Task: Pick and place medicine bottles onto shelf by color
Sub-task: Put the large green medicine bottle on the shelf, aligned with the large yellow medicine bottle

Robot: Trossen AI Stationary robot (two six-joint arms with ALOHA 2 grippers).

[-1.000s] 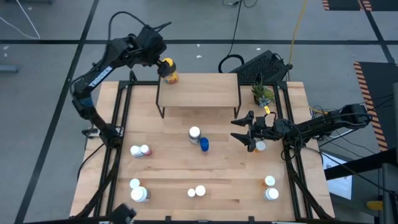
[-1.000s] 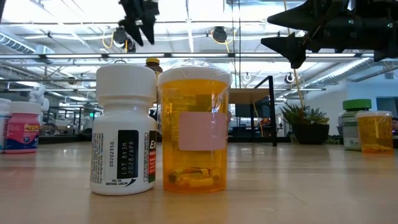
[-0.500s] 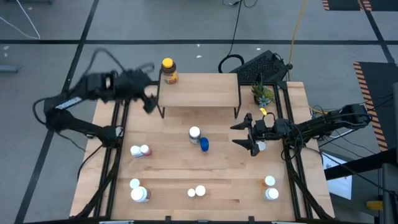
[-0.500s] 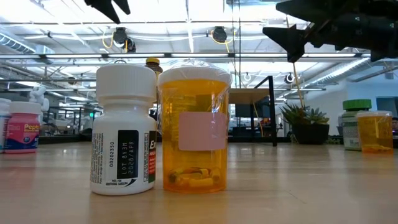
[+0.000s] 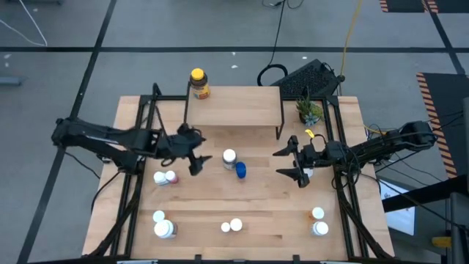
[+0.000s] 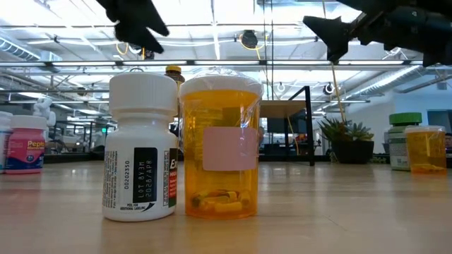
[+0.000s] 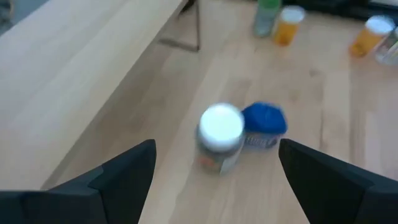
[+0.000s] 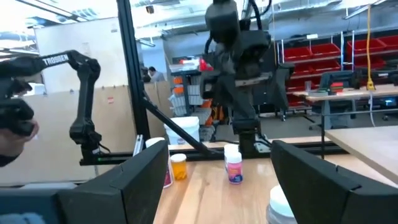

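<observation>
High view, left gripper (image 5: 196,155) moved, apparently empty

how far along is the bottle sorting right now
Early. One yellow-capped amber bottle stands on the light-wood shelf. Nothing is in hand: the left claw is open and empty beside the white-capped bottle and blue-capped bottle; the right claw is open too. The other bottles sit on the wooden tabletop.

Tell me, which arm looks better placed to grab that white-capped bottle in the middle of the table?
Probably the left. Its open gripper sits just beside the white-capped bottle and faces it; the right gripper, also open, is farther off, past the blue-capped bottle.
</observation>
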